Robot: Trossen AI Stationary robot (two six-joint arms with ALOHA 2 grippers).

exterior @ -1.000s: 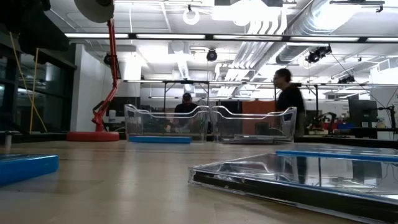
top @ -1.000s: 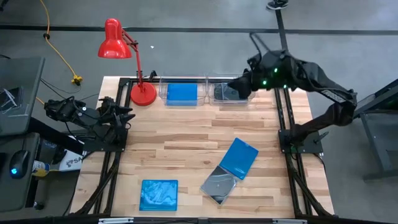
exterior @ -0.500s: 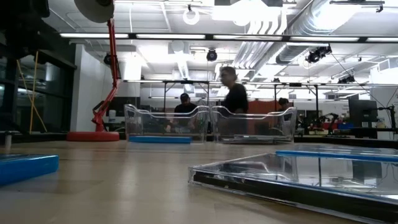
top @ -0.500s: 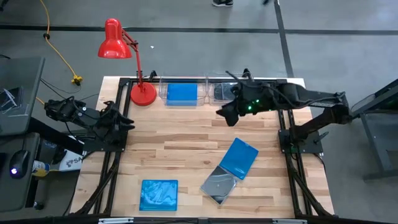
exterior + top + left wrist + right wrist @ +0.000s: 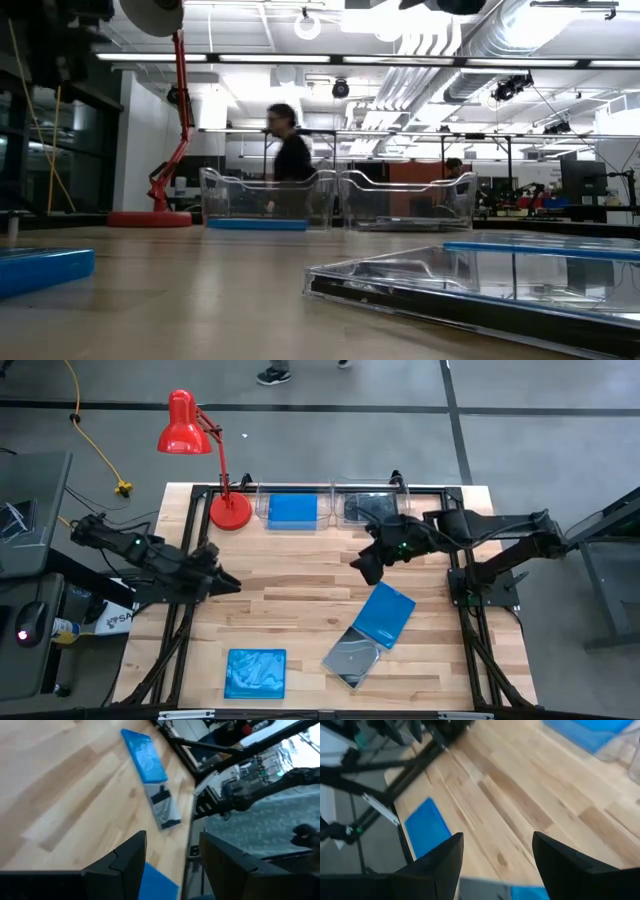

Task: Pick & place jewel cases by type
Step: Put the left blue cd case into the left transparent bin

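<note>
Bright, even light falls from the ceiling strip lights (image 5: 330, 58), leaving only soft shadows on the wooden table (image 5: 300, 575). Both wrist pictures are smeared, and the walking person (image 5: 291, 165) blurs.

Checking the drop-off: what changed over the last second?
The right hand, open and empty, pulled back from the right bin toward the table's middle, above the blue jewel case. The left hand, also open, pushed out over the table. The person behind walked across. Cases and bins unchanged.

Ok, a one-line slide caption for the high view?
Right hand open above three loose jewel cases; left hand open near table edge.
</note>
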